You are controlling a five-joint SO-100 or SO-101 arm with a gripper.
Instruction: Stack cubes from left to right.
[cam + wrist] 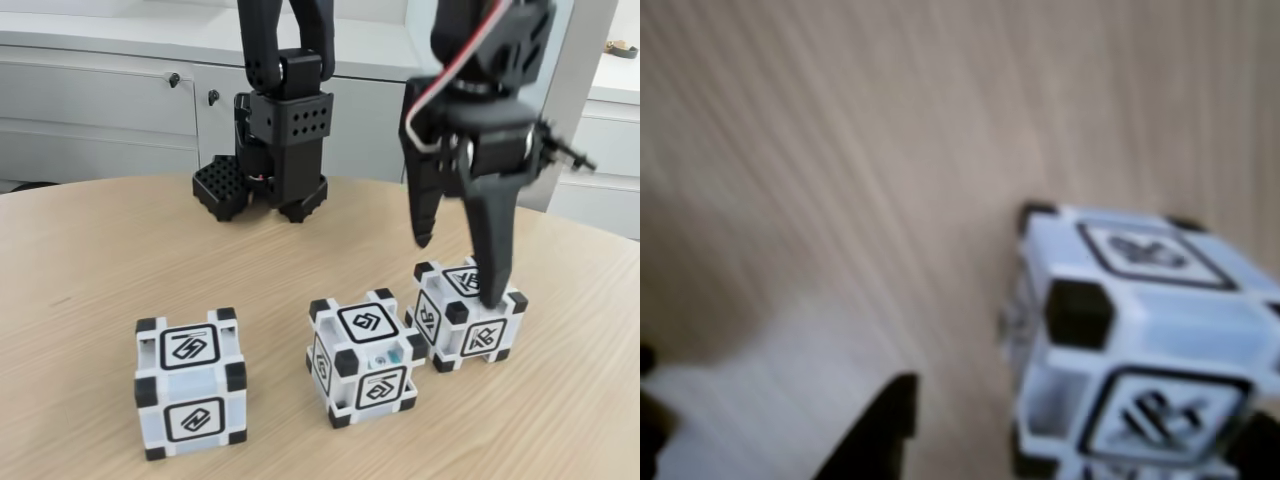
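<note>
On the pale wood-grain tabletop [90, 250] in the fixed view, the nearest of the three cubes is the left cube [190, 383], standing alone at the near left, well apart from the others. The middle cube [364, 355] sits a little farther back, turned slightly, and just beside it to the right is the right cube [463, 312], the two close at their corners. The pincer [458, 270] hangs over the right cube with its black fingers spread: one finger [494, 262] reaches down to the cube's top edge, while the other finger [423, 205] ends above the tabletop to the cube's far left. In the blurred wrist view, that cube [1140, 350] lies at the lower right, with a dark fingertip [880, 430] at the bottom edge to its left, apart from it. Farther back, the arm's black base [265, 180] stands at the tabletop's far edge, with white cabinet fronts [100, 100] behind it.
</note>
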